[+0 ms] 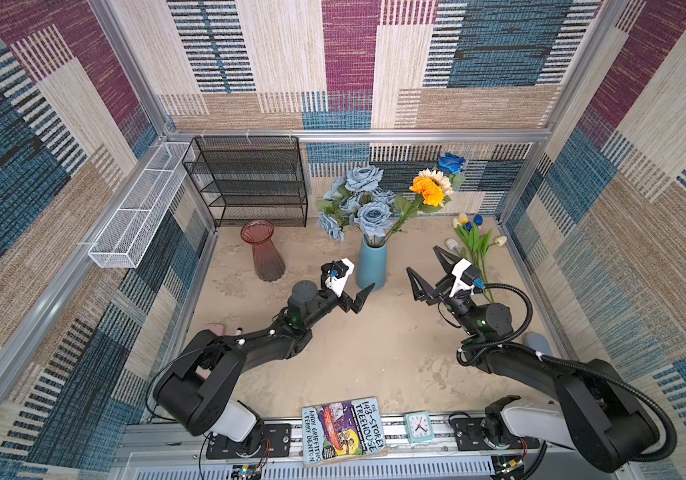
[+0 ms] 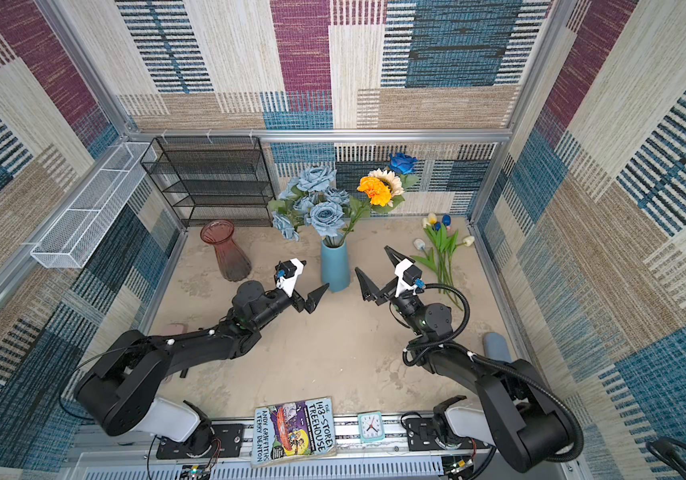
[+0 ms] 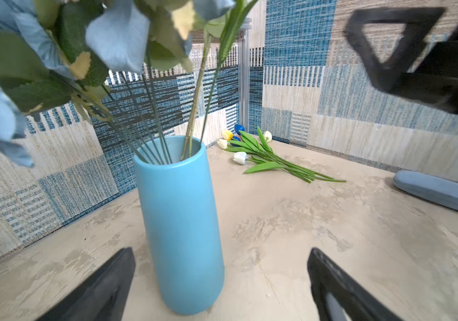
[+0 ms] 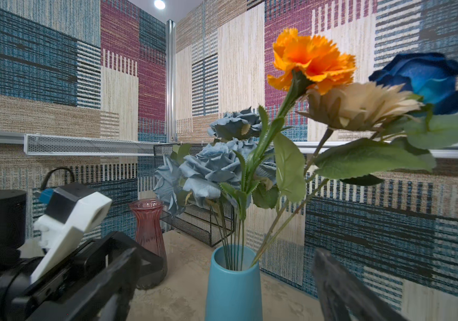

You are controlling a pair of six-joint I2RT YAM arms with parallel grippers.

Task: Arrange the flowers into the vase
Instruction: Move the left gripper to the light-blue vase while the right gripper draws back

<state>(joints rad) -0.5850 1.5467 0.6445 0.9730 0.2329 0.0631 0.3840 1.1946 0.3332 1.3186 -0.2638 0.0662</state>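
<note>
A light-blue vase stands mid-table. It holds a dusty-blue rose bunch, an orange marigold, a cream sunflower and a deep-blue rose. A bunch of small tulips lies flat near the back right corner. My left gripper is open, its jaws in front of the vase's upper part without touching it. My right gripper is open and empty, just right of the vase.
A red glass vase stands left of the blue one. A black mesh shelf is at the back and a white wire basket hangs on the left wall. A book and clock sit at the front edge. A blue case lies at right.
</note>
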